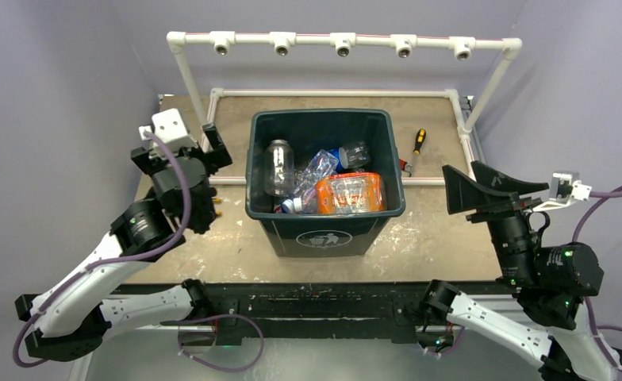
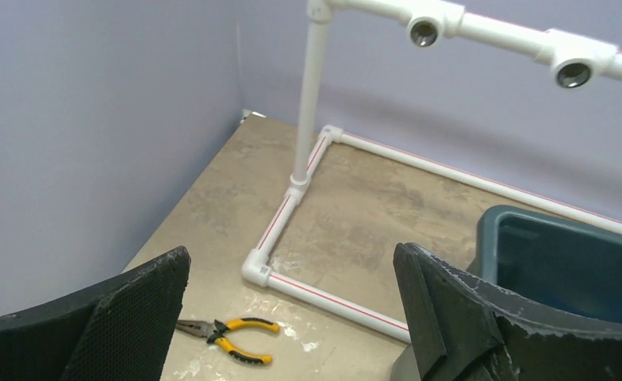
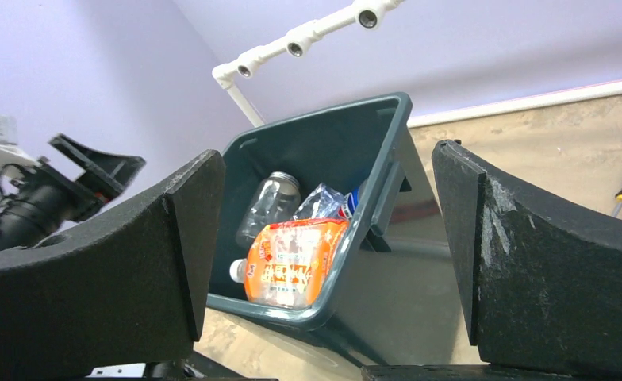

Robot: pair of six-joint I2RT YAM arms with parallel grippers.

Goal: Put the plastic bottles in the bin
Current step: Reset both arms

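bin: dark green rectangular plastic bin (image 1: 325,226) on the desk (image 1: 443,238) | bottles: clear and orange plastic bottles (image 1: 351,193) heaped inside the bin | left claw (image 2: 290,262): spread wide, left of the bin | right claw (image 3: 328,159): spread wide, right of the bin

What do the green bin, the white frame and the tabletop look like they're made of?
Dark green rectangular bin: moulded plastic, semi-gloss, smooth tapered walls and thick rim. White pipe frame: probably PVC tubing, given its elbow and tee fittings. Tan tabletop: perhaps coated board, matte, scuffed with whitish marks.
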